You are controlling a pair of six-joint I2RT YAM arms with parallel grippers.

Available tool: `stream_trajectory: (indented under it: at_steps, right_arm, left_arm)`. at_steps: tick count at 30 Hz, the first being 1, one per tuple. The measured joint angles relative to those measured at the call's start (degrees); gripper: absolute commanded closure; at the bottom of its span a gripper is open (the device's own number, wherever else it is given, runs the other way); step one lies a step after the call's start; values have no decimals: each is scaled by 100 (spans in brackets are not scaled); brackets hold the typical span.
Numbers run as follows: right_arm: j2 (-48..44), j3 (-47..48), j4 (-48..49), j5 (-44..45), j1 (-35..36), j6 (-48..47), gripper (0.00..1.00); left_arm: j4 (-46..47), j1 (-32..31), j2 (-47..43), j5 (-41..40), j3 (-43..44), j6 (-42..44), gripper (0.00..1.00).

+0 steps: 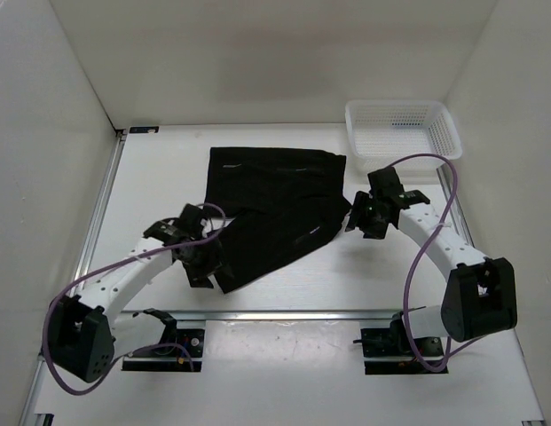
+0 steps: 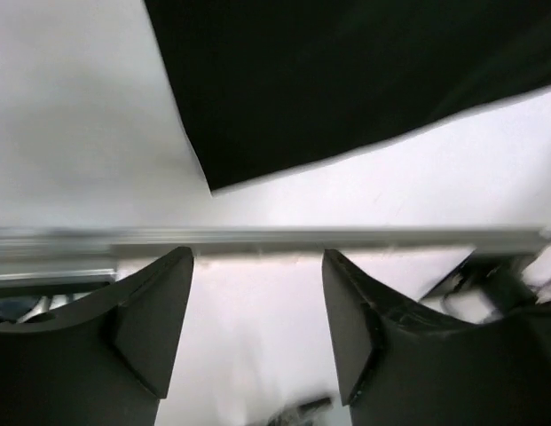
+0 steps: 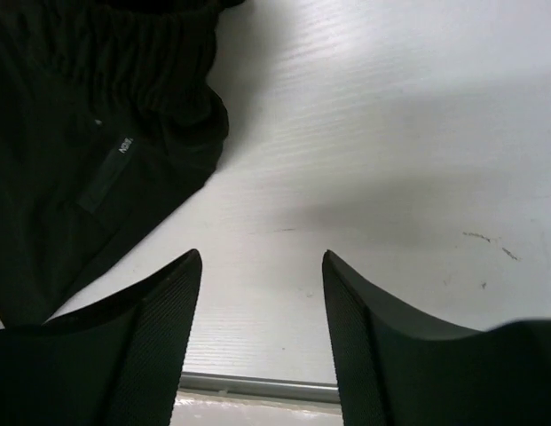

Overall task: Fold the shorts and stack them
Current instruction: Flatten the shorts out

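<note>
The black shorts [image 1: 275, 209] lie spread on the white table, partly folded, one flap angled toward the near left. My left gripper [image 1: 202, 262] hovers at the shorts' near-left corner, open, nothing between its fingers; its wrist view shows that cloth corner [image 2: 346, 89] just beyond the fingertips. My right gripper [image 1: 364, 217] stands open beside the shorts' right edge, empty. The right wrist view shows the gathered waistband with a small label [image 3: 106, 142] to the left of the fingers [image 3: 160, 337].
A white mesh basket [image 1: 404, 129] sits at the far right corner. A metal rail [image 1: 284, 313] runs along the table's near edge, close below the left gripper. Purple cables loop off both arms.
</note>
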Motion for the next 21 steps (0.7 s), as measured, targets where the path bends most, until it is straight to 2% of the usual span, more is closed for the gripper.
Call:
stream_trajectory:
  at_steps: [3,4,6,7,11,13,14,15,17,19,21]
  right_arm:
    - [28,0,168,-229,-59,31,40]
    - [59,0,240,-317,-83,33,34]
    - [184,0,420,-487,-151,66,27]
    - [282,2,518,-599,-195,66,24]
    - [944,162,743,-1023,-363,68,26]
    - [1268,304,787,-1207,-409,70,28]
    - [1384,382,802,-1266,-426,72,32]
    - [1462,466,811,-1318,-431,70,35]
    - [1572,680,846,-1392,-433,72,37]
    - [1613,898,857,-1419,-431,74,42]
    - [1622,1110,859,-1410,-424,81,42]
  left_arm:
    - [179,-616,256,219,-326,-369,20]
    - [245,-754,389,262,-369,-455,19]
    - [431,-883,691,317,-393,-612,19]
    - [529,-925,844,328,-391,-671,22]
    - [870,-1049,1425,297,-387,-846,30]
    - [977,-1073,1757,203,-352,-879,45]
    - [1010,-1080,1923,151,-313,-905,54]
    - [1034,-1082,2100,96,-262,-909,72]
    - [988,-1073,2315,61,-103,-894,90]
    - [1040,-1038,2430,-15,50,-813,90]
    - [1080,-951,2522,-120,197,-732,90]
